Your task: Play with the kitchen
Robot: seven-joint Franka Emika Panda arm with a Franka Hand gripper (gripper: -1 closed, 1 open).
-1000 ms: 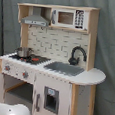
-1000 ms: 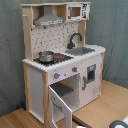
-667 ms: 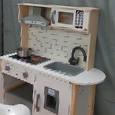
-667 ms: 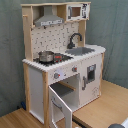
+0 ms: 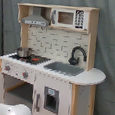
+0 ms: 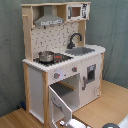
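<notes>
Kitchen [image 5: 53, 63] play had scarcely begun, as we judged it: the toy stood upright on the wooden floor [image 6: 107, 105] before a grey curtain, filling both exterior views. Compared with the views from a second before, we found only the arm displaced. The oven door [image 6: 64, 102] hung open as before, swung out toward the camera in the second exterior view, and the small metal pot [image 6: 46, 56] sat on the black stovetop [image 5: 27, 57] where it had been. The grey sink [image 5: 65, 69] and black faucet [image 5: 77, 54] were untouched, the microwave [image 5: 67, 18] shut. We saw only a white part of the arm [image 5: 8, 110] low in the first exterior view's left corner; whether the tool was clenched or released we could not tell. The arm's movement suggested an approach to the open oven.
</notes>
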